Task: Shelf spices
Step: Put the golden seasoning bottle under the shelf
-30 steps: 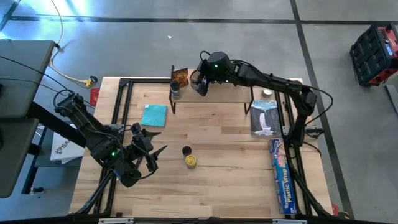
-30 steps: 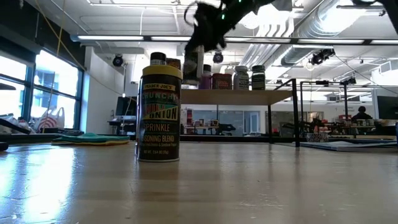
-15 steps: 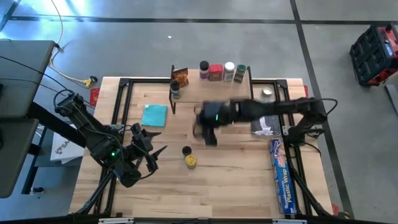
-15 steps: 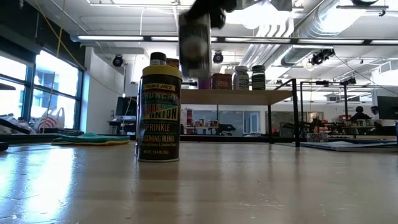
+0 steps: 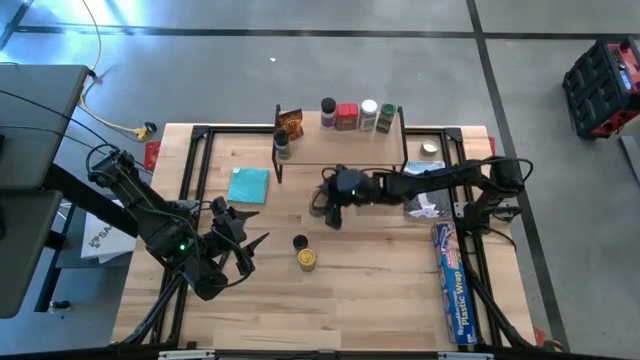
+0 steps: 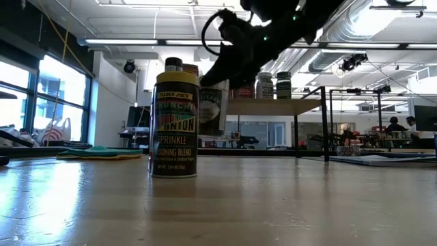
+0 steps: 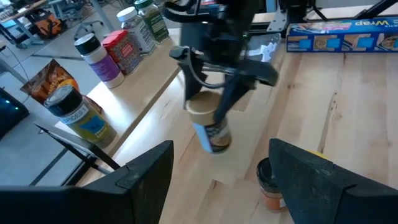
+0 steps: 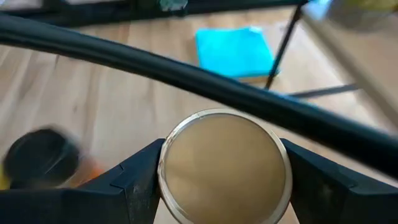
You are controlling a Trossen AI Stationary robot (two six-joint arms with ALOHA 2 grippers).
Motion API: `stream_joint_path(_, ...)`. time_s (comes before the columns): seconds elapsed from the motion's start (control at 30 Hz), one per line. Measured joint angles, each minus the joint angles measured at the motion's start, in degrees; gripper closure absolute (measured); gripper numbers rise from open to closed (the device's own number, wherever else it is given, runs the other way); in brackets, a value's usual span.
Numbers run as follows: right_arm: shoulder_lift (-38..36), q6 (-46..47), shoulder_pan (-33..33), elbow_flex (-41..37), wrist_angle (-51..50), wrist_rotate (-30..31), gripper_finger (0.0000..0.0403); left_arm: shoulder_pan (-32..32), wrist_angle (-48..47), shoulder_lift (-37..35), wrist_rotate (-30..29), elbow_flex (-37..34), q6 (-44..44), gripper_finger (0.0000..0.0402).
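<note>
My right gripper point(image 5: 330, 207) is shut on a spice jar with a tan lid point(image 7: 209, 127), over the table in front of the shelf point(image 5: 340, 150). The shelf's board carries several jars point(image 5: 357, 115). An orange-brown packet point(image 5: 290, 124) and a dark-topped jar point(image 5: 282, 143) are at the shelf's left end. A yellow-lidded jar point(image 5: 307, 259) and a dark-lidded jar point(image 5: 300, 242) stand upright on the table. My left gripper point(image 5: 240, 240) waits open over the left-middle part of the table. My right gripper pinches the jar at its tan lid point(image 8: 221, 165), one finger point(image 8: 134, 180) on each side of the lid's rim. The fingers come from above, slanting in from the table's right. The jar hangs tilted below them point(image 6: 212, 109), seemingly clear of the table.
A teal cloth point(image 5: 248, 185) lies left of the held jar. A grey-white package point(image 5: 428, 190) and a long blue plastic wrap box point(image 5: 455, 285) lie along the right edge. A small tin point(image 5: 430, 150) sits right of the shelf. Bare wood shows along the near edge.
My right gripper, holding the jar, has moved from the shelf's left part toward the table's near edge and then come down. The jar was at shelf-top height and now hangs tilted below the board's level.
</note>
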Motion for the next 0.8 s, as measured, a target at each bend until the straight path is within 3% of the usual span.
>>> stream_joint_path(0.2,3.7,0.8,-3.4,-1.0,6.7,-2.9,0.0130,0.3,0.1,0.0,0.1,0.0,-0.3,0.0142)
stream_joint_path(0.57,7.1,-0.2,-4.0,-0.9,12.1,1.0,0.0119,0.3,0.1,0.0,0.2,0.0,-0.3,0.0142)
stream_joint_path(0.8,7.1,-2.7,-4.4,-0.9,13.3,-0.1,0.0117,0.3,0.1,0.0,0.5,0.0,-0.4,0.0142)
